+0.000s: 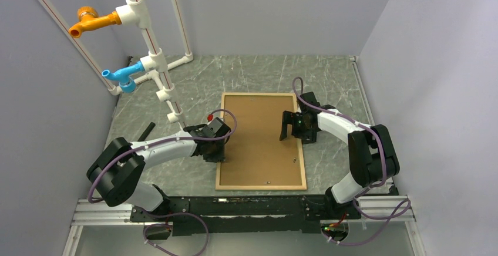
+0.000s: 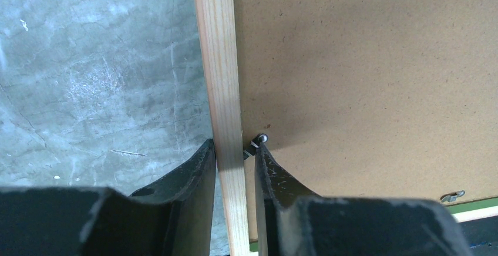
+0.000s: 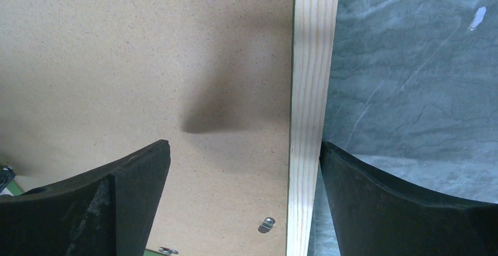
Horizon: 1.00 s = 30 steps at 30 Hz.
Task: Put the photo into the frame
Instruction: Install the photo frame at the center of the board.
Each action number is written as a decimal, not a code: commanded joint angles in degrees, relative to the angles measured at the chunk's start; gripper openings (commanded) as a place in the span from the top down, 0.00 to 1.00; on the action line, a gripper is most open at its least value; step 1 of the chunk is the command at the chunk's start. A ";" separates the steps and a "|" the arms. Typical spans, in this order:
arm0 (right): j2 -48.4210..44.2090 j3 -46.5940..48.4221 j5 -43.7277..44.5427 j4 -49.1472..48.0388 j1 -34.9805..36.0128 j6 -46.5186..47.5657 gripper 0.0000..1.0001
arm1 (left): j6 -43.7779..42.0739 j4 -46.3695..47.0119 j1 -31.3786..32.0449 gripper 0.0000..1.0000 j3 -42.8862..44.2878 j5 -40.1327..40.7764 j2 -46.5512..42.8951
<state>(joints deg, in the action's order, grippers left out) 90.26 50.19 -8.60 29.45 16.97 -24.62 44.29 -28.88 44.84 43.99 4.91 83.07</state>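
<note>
Grey marbled table [image 1: 258, 71] is carrying everything; the frame [image 1: 261, 187] is lying flat at centre, pale wood face up, brown backing board [image 1: 258, 132] sitting inside it; right tool [image 3: 244, 147] is hanging over the right rail, fingers wide apart, one above the board and one above the table; left tool [image 2: 235, 144] is straddling the left rail, fingers narrowly apart, outer one touching the wood, inner one sitting at a small metal clip [image 2: 260, 139]; cannot tell if it is clamping.
</note>
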 commanded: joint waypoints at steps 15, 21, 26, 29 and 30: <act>1.65 -1.25 -2.52 -2.14 1.51 0.10 0.00 | -4.88 -6.52 3.45 1.00 4.33 8.63 1.47; 1.97 -1.03 -2.14 -1.96 1.64 0.45 0.00 | -7.24 -5.34 4.80 1.00 4.19 8.39 1.85; 2.22 -0.50 -2.28 -1.69 1.80 0.70 0.00 | -7.50 -7.44 5.84 1.00 5.11 10.72 3.84; 2.29 -0.23 -2.38 -1.51 2.03 0.72 0.00 | -6.52 -9.01 6.06 0.77 5.65 11.87 4.02; 2.29 -0.12 -2.51 -1.50 2.20 0.64 0.00 | -6.22 -9.27 6.05 0.54 5.58 11.89 3.66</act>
<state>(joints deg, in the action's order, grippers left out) 90.32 50.30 -8.47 29.36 17.93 -23.92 40.64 -34.11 49.98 48.47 13.41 86.06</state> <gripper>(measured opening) 0.993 0.296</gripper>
